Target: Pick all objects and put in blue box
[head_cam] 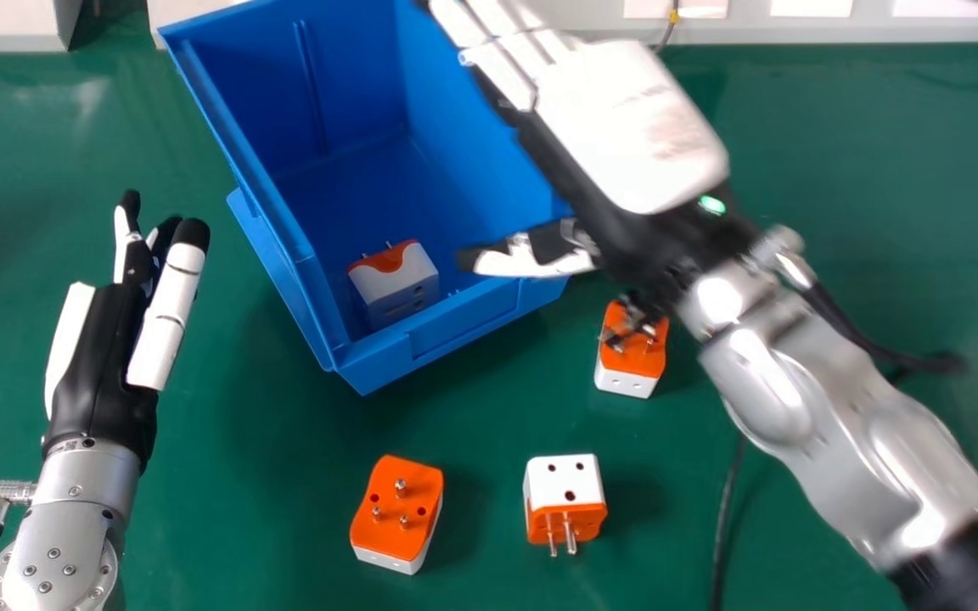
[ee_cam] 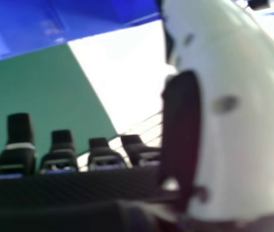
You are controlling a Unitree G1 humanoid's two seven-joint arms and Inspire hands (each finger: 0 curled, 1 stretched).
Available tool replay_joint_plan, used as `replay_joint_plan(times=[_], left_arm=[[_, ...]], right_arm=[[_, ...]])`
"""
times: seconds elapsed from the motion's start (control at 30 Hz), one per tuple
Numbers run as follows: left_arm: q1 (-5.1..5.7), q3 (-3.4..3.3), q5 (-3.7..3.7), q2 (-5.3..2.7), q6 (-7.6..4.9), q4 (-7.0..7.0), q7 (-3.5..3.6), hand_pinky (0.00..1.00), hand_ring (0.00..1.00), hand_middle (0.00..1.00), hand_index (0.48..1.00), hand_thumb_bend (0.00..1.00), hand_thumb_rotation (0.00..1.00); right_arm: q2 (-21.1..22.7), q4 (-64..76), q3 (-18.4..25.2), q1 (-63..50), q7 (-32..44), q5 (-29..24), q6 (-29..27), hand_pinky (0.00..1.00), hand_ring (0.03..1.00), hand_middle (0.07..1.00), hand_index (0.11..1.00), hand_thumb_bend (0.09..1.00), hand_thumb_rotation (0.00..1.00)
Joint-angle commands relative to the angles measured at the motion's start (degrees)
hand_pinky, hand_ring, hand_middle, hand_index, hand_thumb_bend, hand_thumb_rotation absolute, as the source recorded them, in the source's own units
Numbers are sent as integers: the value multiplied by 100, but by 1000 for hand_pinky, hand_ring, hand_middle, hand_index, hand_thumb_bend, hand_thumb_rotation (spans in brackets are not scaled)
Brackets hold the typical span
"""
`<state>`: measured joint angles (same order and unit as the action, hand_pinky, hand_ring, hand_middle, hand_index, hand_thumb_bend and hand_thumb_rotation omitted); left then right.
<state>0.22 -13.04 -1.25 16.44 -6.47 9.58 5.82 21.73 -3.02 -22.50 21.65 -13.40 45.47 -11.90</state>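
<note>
My right hand (head_cam: 625, 119) is above the blue box (head_cam: 446, 331), over its right side, with its fingers straight and its thumb over the opening. In the right hand view the right hand (ee_cam: 243, 111) holds nothing, and part of the blue box (ee_cam: 79, 24) shows. One white and orange adapter (head_cam: 400, 284) lies inside the box near its front wall. On the table, an adapter (head_cam: 632, 352) sits under the right wrist, another (head_cam: 397, 513) lies in front of the box, and a third (head_cam: 565, 501) lies right of that one. My left hand (head_cam: 103, 365) stays open left of the box.
The green table (head_cam: 862, 170) extends around the box. A black cable (head_cam: 725, 518) runs along the table near the right forearm. Pale equipment (head_cam: 795, 27) lines the table's back edge.
</note>
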Motion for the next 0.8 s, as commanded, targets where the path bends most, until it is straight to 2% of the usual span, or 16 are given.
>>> replay_joint_plan(times=[0.0,0.2,0.33,0.57,0.77], left_arm=[[-34,-58,-38,48,-104,-121,-19,918,969,978,973,554,959],[-49,-88,-30,49,-92,-119,-24,923,970,979,974,555,957],[-66,-92,5,72,-148,-62,-17,927,971,980,974,555,956],[-95,-102,31,86,-200,18,-33,928,971,979,974,550,953],[-95,-124,-28,84,-149,1,-7,928,971,979,975,548,951]], right_arm=[[62,426,247,-333,-24,-53,30,826,955,1000,973,492,209],[151,1179,705,-1267,11,-65,95,837,956,1000,972,492,204],[117,1453,907,-1645,108,-31,242,841,957,1000,970,496,200],[3,1381,908,-1955,145,158,518,852,965,999,971,503,191],[-64,1286,872,-2137,207,308,752,860,961,999,975,507,198]])
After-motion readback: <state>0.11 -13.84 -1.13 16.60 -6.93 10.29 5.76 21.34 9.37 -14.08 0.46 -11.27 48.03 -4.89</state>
